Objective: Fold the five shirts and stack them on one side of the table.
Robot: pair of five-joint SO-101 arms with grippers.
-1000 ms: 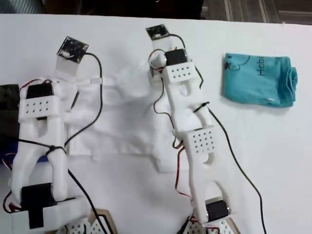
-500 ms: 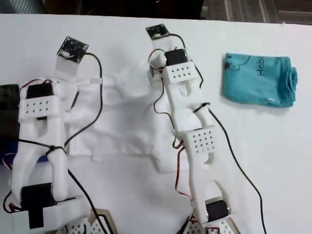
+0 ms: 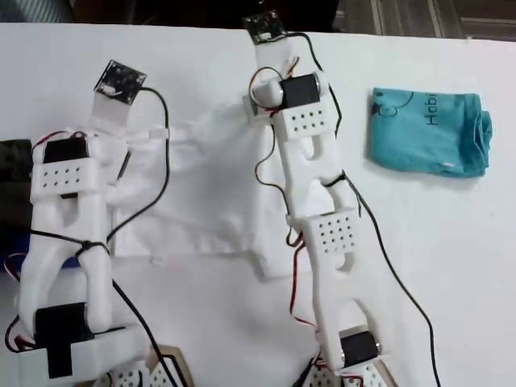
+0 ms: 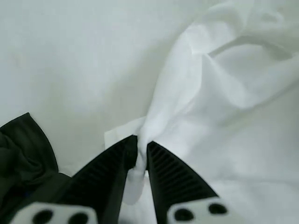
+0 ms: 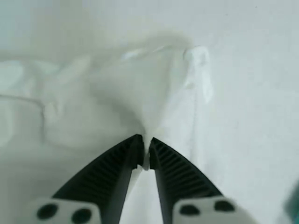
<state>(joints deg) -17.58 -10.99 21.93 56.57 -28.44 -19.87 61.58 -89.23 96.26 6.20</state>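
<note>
A white shirt (image 3: 201, 193) lies spread on the white table between my two arms. My left gripper (image 4: 141, 148) is shut on a pinched fold of the white shirt (image 4: 210, 93) at its left side. My right gripper (image 5: 145, 150) is shut on a fold of the white shirt (image 5: 117, 98) near its far right edge. In the high view the left arm (image 3: 68, 185) stands over the shirt's left part and the right arm (image 3: 302, 145) over its right part. A folded teal shirt (image 3: 429, 133) lies at the right of the table.
A dark garment (image 4: 21, 158) lies beside the left gripper, and shows in the high view at the table's left edge as a dark patch (image 3: 12, 157). Bare white table (image 3: 451, 266) lies at the near right.
The right arm has stretched toward the table's far edge, pulling the shirt's far right part with it. The left arm has kept still.
</note>
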